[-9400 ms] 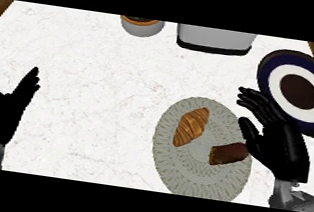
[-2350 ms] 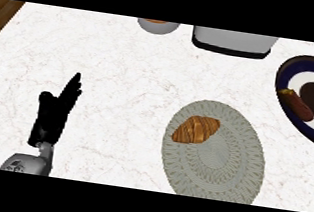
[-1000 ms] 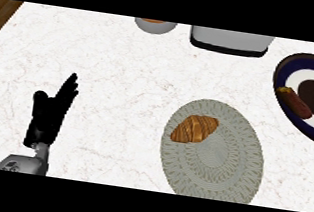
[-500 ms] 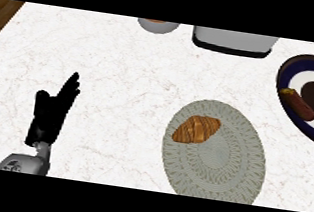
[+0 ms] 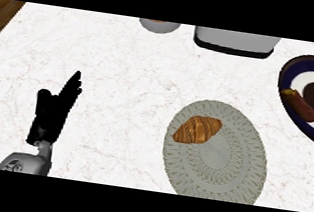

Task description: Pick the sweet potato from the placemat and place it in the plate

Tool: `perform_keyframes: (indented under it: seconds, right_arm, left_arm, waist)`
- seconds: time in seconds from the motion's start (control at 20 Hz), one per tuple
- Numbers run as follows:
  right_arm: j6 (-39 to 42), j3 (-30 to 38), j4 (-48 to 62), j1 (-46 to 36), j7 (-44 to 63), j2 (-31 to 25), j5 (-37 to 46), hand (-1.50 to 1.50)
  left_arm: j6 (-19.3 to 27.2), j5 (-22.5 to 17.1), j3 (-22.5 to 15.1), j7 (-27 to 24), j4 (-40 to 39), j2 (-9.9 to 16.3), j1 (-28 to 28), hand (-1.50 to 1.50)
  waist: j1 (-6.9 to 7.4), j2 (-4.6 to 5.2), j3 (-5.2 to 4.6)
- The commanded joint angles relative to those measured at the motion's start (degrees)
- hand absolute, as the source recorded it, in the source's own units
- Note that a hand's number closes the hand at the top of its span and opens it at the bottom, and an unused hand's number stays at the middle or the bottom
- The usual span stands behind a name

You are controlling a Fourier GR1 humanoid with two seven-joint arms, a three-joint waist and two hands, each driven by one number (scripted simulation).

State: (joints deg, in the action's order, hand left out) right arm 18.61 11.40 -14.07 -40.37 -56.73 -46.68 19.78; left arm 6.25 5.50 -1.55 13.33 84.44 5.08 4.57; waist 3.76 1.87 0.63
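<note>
sweet potato (image 5: 299, 104) now on plate (image 5: 295, 77) | right robot hand (image 5: 53, 111) released | marble counter (image 5: 113, 66)

We count one black left hand (image 5: 53, 109), one grey woven round placemat (image 5: 217, 154), one golden-brown croissant (image 5: 197, 129), one dark-blue-rimmed plate (image 5: 299, 71), one brown sweet potato (image 5: 299, 104), one white box-shaped appliance (image 5: 236, 41), one grey cup (image 5: 159, 25).
</note>
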Motion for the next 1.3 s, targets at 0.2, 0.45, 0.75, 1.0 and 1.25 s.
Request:
perform_keyframes:
  seconds: [0.2,0.45,0.75,1.0,1.25]
  right_arm:
    - [5.1,1.0,1.5,0.2,-7.3,-1.9,-1.4,-1.5]
    - [5.4,1.3,1.8,1.3,-7.4,-2.9,-2.2,-1.5]
    - [4.4,2.7,1.8,1.6,-7.1,-3.5,-4.0,-1.5]
    - [2.5,4.6,3.1,-0.1,-2.9,-4.3,-6.0,-1.5]
    - [3.3,4.1,2.9,1.1,-3.7,-6.1,-5.6,-1.5]
  left_arm:
    - [0.3,0.5,0.0,-0.3,-0.3,0.0,0.1,0.0]
    - [-0.6,-0.5,-0.3,-0.9,-0.5,-0.6,1.0,0.0]
    - [-0.3,0.1,-0.2,-1.6,-1.0,-0.4,0.2,0.0]
    - [0.8,0.6,-0.9,-0.6,-0.5,-1.6,1.0,0.0]
    - [-0.4,-0.4,0.4,-1.3,-1.4,-0.3,1.2,0.0]
  waist:
    - [0.71,0.31,0.1]
    - [0.37,0.45,0.16]
    - [0.65,0.58,0.24]
    - [1.47,0.85,0.31]
    - [1.2,1.08,0.31]
